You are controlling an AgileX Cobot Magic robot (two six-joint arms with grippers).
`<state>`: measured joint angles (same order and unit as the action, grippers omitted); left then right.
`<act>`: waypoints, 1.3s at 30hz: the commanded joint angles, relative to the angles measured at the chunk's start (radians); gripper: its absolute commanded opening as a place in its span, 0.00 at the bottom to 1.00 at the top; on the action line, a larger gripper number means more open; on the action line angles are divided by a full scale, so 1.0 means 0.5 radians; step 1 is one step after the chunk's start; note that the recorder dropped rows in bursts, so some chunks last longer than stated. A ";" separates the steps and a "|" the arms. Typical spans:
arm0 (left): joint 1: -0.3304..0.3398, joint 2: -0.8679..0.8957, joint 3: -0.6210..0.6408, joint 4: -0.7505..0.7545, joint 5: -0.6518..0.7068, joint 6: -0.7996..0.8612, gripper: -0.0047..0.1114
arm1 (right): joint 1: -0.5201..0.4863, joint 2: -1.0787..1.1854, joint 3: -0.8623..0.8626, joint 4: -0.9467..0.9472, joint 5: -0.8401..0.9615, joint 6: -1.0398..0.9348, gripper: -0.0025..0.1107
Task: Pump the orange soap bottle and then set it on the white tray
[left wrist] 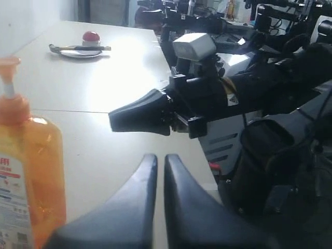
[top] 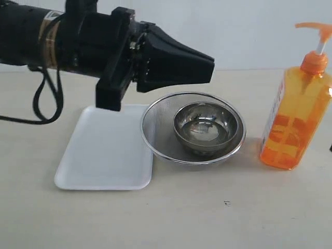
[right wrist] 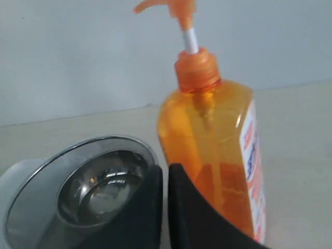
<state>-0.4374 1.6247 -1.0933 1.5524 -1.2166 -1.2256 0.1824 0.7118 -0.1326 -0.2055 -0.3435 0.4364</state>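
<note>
The orange soap bottle [top: 295,124] stands upright at the table's right side, pump head raised on its white stem. It also shows in the left wrist view [left wrist: 31,171] and close up in the right wrist view [right wrist: 212,155]. The white tray [top: 104,150] lies flat at the left with nothing on it. My left gripper [top: 210,67] hangs shut and empty above the metal bowls, pointing toward the bottle [left wrist: 161,158]. My right gripper [right wrist: 166,168] is shut and empty, level with the bottle's lower half and just short of it; the left wrist view shows it beyond the bottle [left wrist: 111,116].
A round metal mesh bowl [top: 155,137] holding a smaller steel bowl [top: 206,124] sits between tray and bottle, its rim over the tray's right edge. The same bowls [right wrist: 98,181] lie beside the bottle in the right wrist view. A red-topped object [left wrist: 91,36] sits on a far table.
</note>
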 commanded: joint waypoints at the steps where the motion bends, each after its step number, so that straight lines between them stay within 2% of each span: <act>1: -0.010 -0.246 0.287 -0.080 -0.009 0.090 0.08 | 0.123 -0.004 0.133 -0.043 -0.079 0.033 0.02; 6: -0.010 -0.561 0.690 -0.282 -0.009 0.274 0.08 | 0.157 -0.004 0.265 0.024 -0.206 -0.012 0.02; 13: -0.010 -0.866 1.080 -0.469 -0.009 0.434 0.08 | 0.157 -0.004 0.265 0.024 -0.281 -0.101 0.02; 21: -0.010 -1.091 1.249 -0.579 -0.009 0.480 0.08 | 0.157 -0.004 0.146 0.027 -0.118 -0.105 0.02; 39: -0.010 -1.152 1.253 -0.547 -0.009 0.449 0.08 | 0.157 -0.004 0.146 0.024 -0.069 -0.047 0.02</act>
<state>-0.4374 1.0533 -0.4696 1.2823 -1.2149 -0.9991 0.2577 0.7118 -0.0559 -0.1932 -0.3775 0.4085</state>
